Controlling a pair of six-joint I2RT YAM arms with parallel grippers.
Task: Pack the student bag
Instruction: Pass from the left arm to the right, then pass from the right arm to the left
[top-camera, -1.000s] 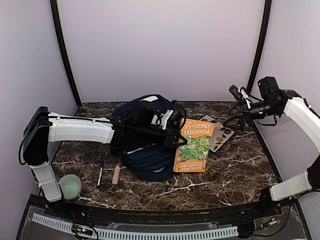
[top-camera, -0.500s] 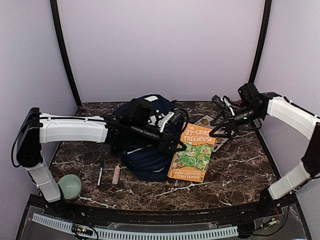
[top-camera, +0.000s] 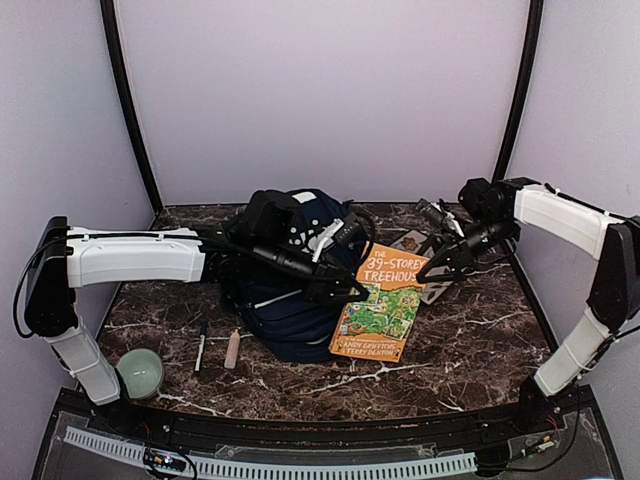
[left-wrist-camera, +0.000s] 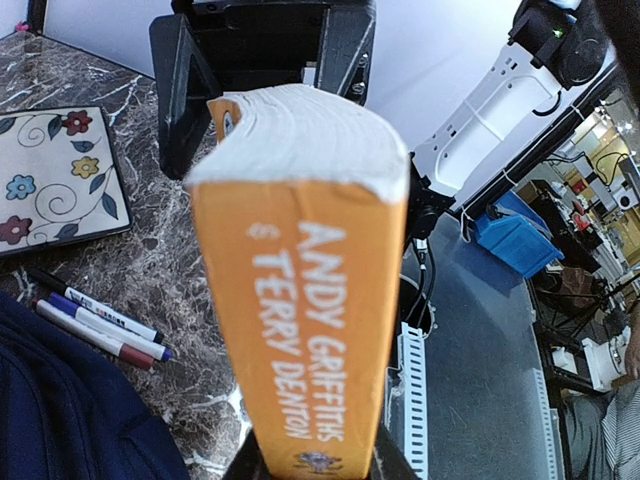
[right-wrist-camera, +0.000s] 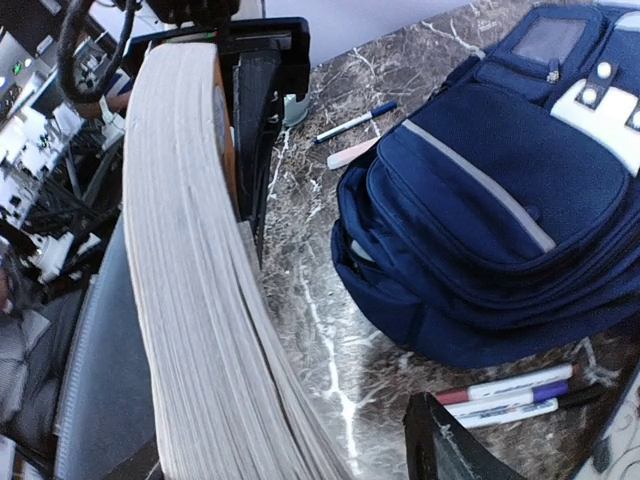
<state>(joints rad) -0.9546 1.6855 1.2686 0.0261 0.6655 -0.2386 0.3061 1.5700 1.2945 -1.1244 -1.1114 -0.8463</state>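
Bag (top-camera: 290, 335) lies at the middle of the marble table (top-camera: 470, 350), beneath the left arm, with the left gripper (top-camera: 350, 290) just past its right edge and the right gripper (top-camera: 437, 268) apart from it on the far side of the book. It is navy fabric, soft and slumped, with grey stripes, white patches and zipped pockets stacked in rounded tiers. The left gripper is clamped on the spine edge of a thick orange book (top-camera: 385, 305), held tilted just beside the bag; the glossy spine carries white lettering and the pale page block bows slightly. The right gripper's jaws straddle the book's other edge without closing on it — in the right wrist view a strip of table shows between one finger (right-wrist-camera: 440, 445) and the pages. Three pens (right-wrist-camera: 510, 390) lie side by side close to the bag, near a flat card (left-wrist-camera: 55, 180) printed with flowers. Left of the bag lie a dark pen (top-camera: 200, 345), a pinkish stick (top-camera: 233, 348) and a round pale-green disc (top-camera: 140, 372).
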